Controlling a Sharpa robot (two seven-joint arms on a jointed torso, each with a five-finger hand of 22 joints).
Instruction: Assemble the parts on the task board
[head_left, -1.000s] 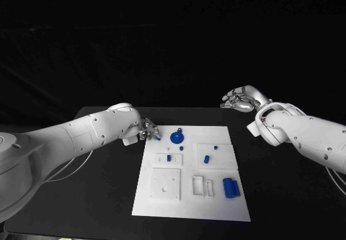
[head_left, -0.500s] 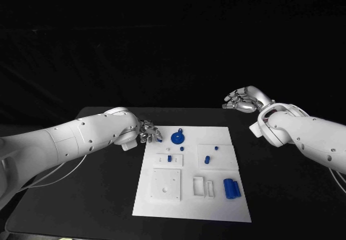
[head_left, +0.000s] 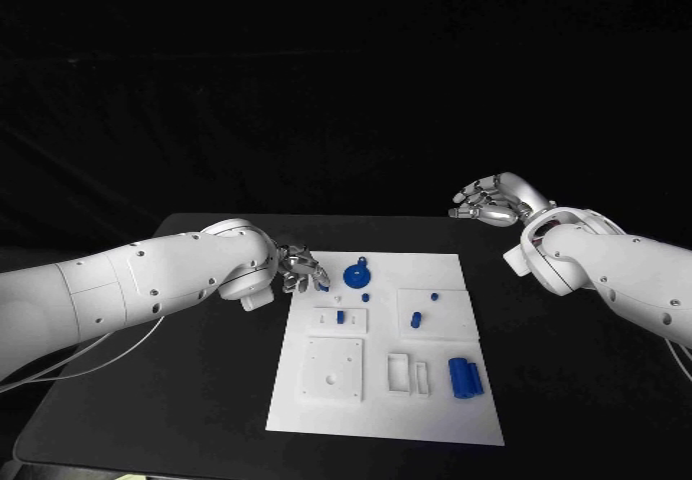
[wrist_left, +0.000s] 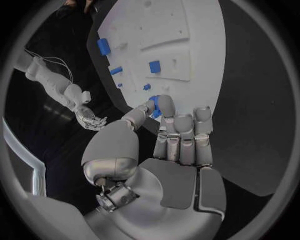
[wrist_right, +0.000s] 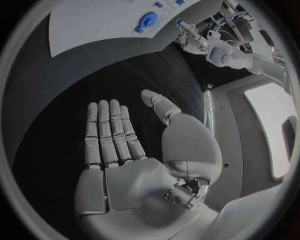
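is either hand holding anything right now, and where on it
The left hand pinches a small blue part between its fingertips; where on it cannot be told. The right hand holds nothing.

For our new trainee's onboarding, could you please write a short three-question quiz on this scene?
1. True or false: the right hand holds a blue part.
2. The left hand pinches: A) a small blue part; B) a cable; C) nothing.
3. Fill in: the round blue part lies near the task board's ____ edge, seen from the robot.
Key: 1 false; 2 A; 3 far.
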